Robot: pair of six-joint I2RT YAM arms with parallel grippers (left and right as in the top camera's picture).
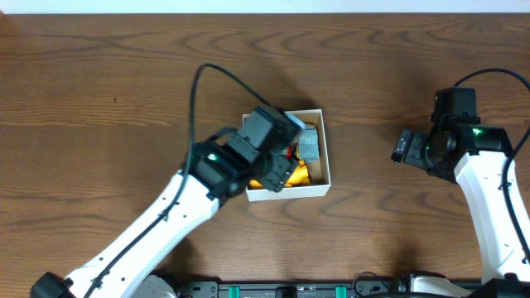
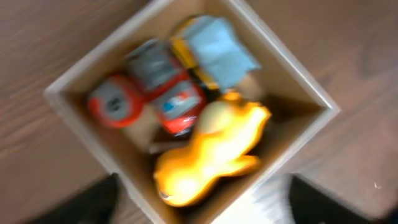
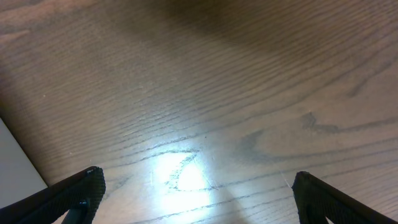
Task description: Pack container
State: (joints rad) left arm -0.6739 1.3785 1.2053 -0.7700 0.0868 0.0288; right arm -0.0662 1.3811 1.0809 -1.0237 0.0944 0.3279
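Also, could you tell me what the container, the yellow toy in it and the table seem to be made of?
The container looks like thin cardboard: white outside, matte brown inside. The yellow toy seems glossy plastic or rubber, from its sheen, though it is blurred. The table shows brown wood grain and glare: smooth wood or wood-look laminate.

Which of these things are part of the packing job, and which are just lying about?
Job: container; yellow toy, red toys and blue-grey toy inside it; left tool, open above it.
Just about: wooden table; right tool, open, off to the side.
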